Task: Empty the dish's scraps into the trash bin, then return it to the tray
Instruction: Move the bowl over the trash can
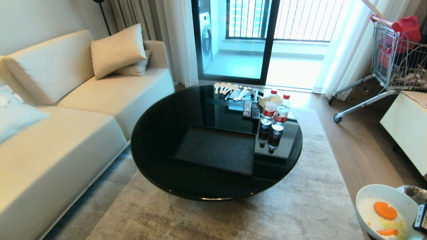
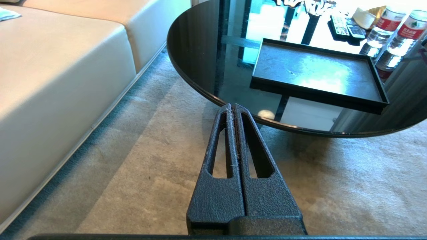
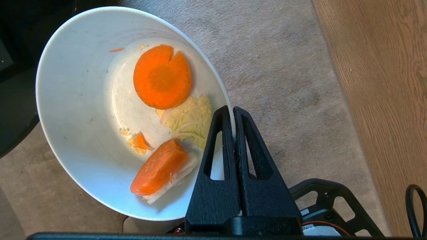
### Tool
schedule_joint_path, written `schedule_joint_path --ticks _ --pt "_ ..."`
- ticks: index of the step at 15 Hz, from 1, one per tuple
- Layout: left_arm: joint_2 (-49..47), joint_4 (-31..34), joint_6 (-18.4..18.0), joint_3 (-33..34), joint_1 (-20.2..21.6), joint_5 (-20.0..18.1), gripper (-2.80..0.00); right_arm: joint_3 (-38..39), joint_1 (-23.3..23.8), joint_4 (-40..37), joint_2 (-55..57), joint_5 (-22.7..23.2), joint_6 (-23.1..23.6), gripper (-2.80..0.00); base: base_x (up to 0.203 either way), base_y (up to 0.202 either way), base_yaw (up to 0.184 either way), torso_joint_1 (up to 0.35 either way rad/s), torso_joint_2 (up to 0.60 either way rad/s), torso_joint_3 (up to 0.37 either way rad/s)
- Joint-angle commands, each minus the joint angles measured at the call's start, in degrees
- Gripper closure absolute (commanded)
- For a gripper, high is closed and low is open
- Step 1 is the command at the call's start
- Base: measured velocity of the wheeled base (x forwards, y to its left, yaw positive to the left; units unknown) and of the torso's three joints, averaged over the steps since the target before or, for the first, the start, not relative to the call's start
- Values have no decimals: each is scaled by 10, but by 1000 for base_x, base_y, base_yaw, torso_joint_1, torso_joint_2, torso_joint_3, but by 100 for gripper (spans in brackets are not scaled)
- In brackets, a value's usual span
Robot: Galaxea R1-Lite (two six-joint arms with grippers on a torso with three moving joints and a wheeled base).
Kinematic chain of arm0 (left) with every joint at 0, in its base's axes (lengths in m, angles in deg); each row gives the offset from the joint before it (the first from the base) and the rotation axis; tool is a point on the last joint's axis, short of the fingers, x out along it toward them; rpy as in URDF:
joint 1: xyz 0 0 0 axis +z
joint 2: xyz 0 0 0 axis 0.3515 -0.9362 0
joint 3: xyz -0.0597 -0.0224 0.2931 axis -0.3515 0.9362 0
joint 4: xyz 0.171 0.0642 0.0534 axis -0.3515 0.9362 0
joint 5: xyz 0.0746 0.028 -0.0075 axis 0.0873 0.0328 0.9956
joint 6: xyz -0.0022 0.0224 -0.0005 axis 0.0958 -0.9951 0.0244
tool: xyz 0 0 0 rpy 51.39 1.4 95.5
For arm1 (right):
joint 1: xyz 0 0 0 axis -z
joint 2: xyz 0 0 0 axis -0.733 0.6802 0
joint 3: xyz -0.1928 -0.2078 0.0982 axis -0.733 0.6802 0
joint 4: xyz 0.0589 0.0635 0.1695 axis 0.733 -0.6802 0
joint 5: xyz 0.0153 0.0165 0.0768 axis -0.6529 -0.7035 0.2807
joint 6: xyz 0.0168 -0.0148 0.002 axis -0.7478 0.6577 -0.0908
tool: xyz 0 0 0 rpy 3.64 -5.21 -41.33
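Observation:
My right gripper (image 3: 232,111) is shut on the rim of the dish (image 3: 83,110), a white bowl, with one finger inside the rim and one outside. I hold the dish over the carpet, off the round table's near right side; in the head view the dish (image 1: 370,203) sits at the bottom right corner. The scraps lie in it: two orange carrot slices (image 3: 162,76) and a pale cabbage piece (image 3: 190,118). The black tray (image 1: 217,148) lies bare on the glass tabletop (image 1: 160,133). My left gripper (image 2: 232,106) hangs shut over the carpet, in front of the table's edge. No trash bin shows clearly in any view.
Two water bottles (image 1: 275,110), remotes (image 1: 251,110) and white spoons (image 1: 227,88) stand behind and right of the tray. A cream sofa (image 1: 66,116) runs along the left. A shopping cart (image 1: 390,56) and a white cabinet (image 1: 407,130) stand at the right on wood floor.

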Motion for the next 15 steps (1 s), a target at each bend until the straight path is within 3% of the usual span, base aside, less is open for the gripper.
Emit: schedule_joint_path --ticks 1,15 --pt "0 0 0 0 0 0 0 -11 0 -2 2 -1 -2 0 0 0 0 0 0 0" --pt "-1 0 0 0 0 0 0 -35 4 -4 8 0 -3 0 0 0 0 0 0 0"
